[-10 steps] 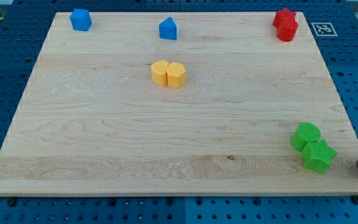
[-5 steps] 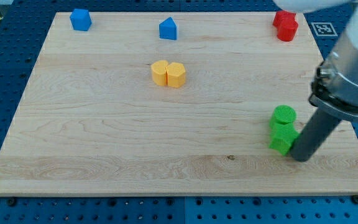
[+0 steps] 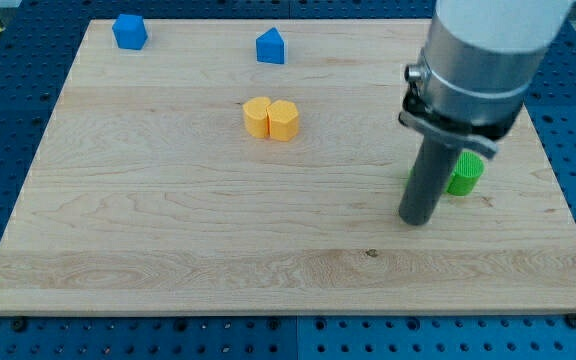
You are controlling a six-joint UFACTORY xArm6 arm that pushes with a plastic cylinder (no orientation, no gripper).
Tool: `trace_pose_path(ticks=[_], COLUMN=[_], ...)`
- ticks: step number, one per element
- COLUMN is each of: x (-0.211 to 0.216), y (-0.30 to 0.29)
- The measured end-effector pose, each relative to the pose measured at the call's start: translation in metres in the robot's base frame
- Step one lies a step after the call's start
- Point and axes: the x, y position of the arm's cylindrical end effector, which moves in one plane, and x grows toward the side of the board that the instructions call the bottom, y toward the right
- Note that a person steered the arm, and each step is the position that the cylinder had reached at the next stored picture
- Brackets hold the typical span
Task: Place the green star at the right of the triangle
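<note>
My tip rests on the board at the right side, below the arm's wide grey body. A green cylinder shows just to the right of the rod. The green star is hidden behind the rod, so I cannot tell its exact place. The blue triangle-topped block stands near the view's top, left of centre, far from my tip.
Two yellow blocks touch each other below the blue triangle block. A blue block sits at the top left corner of the wooden board. The arm hides the board's top right corner.
My tip has swept from the board's bottom right edge up and leftward. The green blocks have been pushed up and left with it. The arm now covers the red blocks.
</note>
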Motion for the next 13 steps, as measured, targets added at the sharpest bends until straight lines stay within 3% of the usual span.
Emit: trace_pose_path(ticks=[1, 4, 6, 9, 12, 13], x=[0.012, -0.014, -0.012, -0.051, -0.051, -0.072], y=[0.001, 0.002, 0.061, 0.043, 0.031, 0.021])
